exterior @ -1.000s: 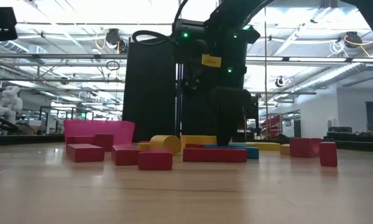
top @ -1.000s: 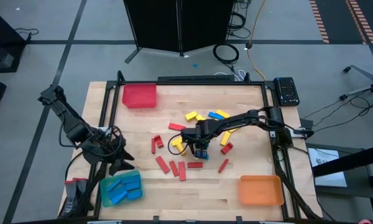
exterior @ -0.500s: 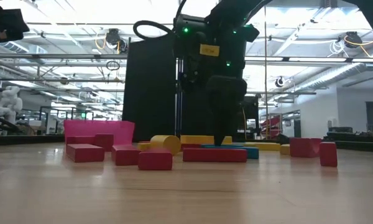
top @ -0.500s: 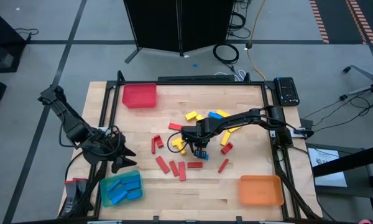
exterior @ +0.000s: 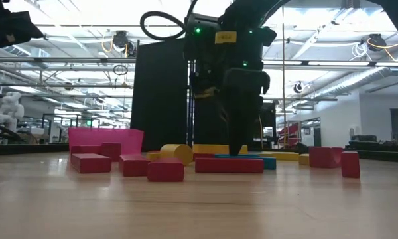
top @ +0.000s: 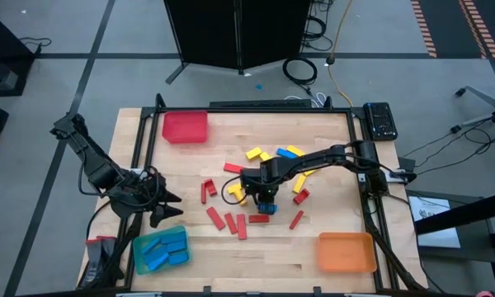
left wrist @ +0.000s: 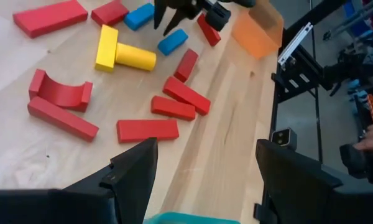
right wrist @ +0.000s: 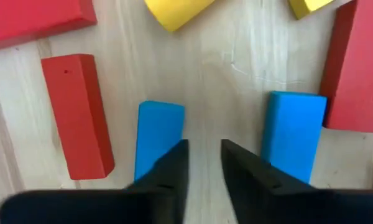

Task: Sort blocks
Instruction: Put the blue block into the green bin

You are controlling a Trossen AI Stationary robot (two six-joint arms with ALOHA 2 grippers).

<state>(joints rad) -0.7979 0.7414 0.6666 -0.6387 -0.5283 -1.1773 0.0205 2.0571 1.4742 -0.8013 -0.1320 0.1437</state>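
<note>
Two arms work the table [top: 190, 256]. The right gripper [top: 266, 196] hangs over mid-table clutter, fingers [right wrist: 168, 168] nearly together with only a thin slit of bare wood between them, holding nothing. In its wrist view one blue block [right wrist: 156, 134] lies just beside one finger and another blue block [right wrist: 292, 134] beside the other, neither one gripped. Red blocks [top: 231, 221] and yellow blocks [top: 264, 154] crowd the centre; bare wood lies toward the orange tray [top: 345, 252] and red tray [top: 186, 126]. The left gripper [top: 167, 206] hovers at the table's left edge above the teal tray [top: 137, 254] of blue blocks, jaws spread and empty.
</note>
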